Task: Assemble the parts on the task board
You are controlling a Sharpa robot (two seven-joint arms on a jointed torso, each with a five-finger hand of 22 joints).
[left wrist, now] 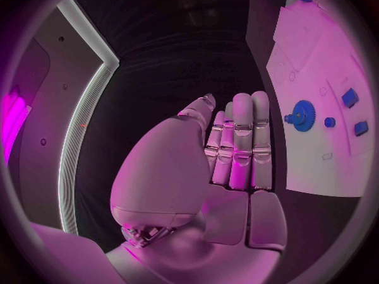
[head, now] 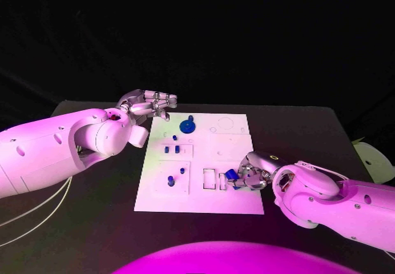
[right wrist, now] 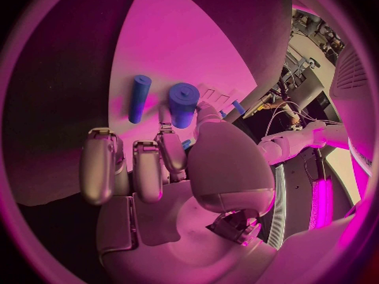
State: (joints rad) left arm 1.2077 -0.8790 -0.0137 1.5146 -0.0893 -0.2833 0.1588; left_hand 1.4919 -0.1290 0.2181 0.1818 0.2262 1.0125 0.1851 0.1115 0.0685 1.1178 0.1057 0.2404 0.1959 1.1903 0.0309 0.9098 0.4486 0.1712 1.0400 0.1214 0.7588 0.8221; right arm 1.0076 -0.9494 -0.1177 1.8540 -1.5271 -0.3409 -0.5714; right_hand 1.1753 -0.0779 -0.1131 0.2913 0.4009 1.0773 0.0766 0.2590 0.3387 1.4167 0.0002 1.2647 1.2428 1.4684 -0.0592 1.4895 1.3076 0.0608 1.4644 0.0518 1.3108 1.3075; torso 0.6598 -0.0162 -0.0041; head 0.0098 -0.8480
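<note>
The white task board (head: 234, 137) lies in the middle of the table. On its far part stands a blue gear (head: 188, 125) (left wrist: 304, 115), and several small blue parts (head: 172, 149) stand along its left half. My left hand (head: 152, 104) (left wrist: 235, 145) hovers off the board's far left corner with its fingers nearly straight, side by side, and nothing in them. At the board's near right edge my right hand (head: 252, 171) (right wrist: 170, 164) pinches a blue cylinder part (head: 233, 178) (right wrist: 183, 104) between thumb and finger. A thinner blue peg (right wrist: 139, 98) lies beside the cylinder.
White rectangular slots (head: 209, 178) sit just left of my right hand. The black table (head: 313, 131) stretches around the board on all sides. Thin white cables (head: 33, 214) trail under my left arm.
</note>
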